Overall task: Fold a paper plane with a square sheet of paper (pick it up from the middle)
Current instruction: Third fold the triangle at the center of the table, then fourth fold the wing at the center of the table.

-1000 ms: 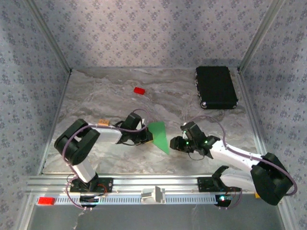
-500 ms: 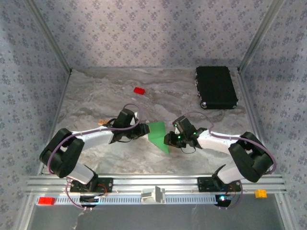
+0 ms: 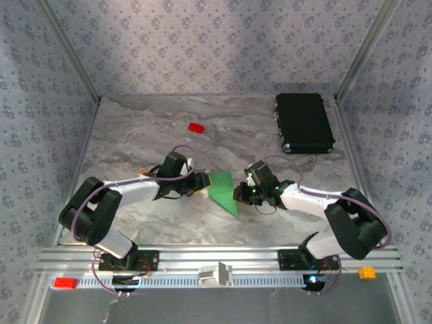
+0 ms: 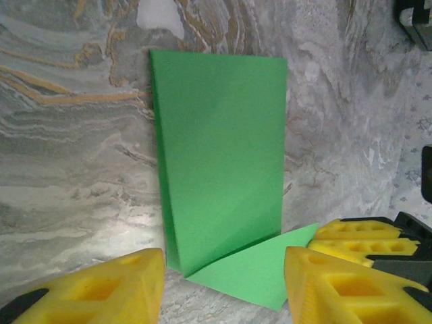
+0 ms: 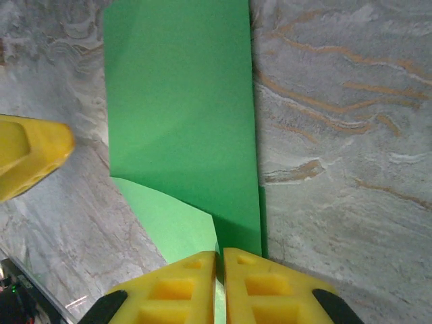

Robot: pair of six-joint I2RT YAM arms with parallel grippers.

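Two tools, the left tool (image 4: 224, 263) and the right tool (image 5: 219, 260), meet at the green sheet of paper (image 3: 223, 190). It lies partly folded on the marble surface (image 3: 148, 135) between the arms, with a triangular flap showing at one corner. The left tool's yellow fingers are spread wide, just short of the sheet. The right tool is pinched tight on the sheet's edge. A small red block (image 3: 196, 127) and a black case (image 3: 304, 123) sit well apart, farther back.

red block (image 3: 196, 127), black case (image 3: 304, 122), marble table (image 3: 135, 138)
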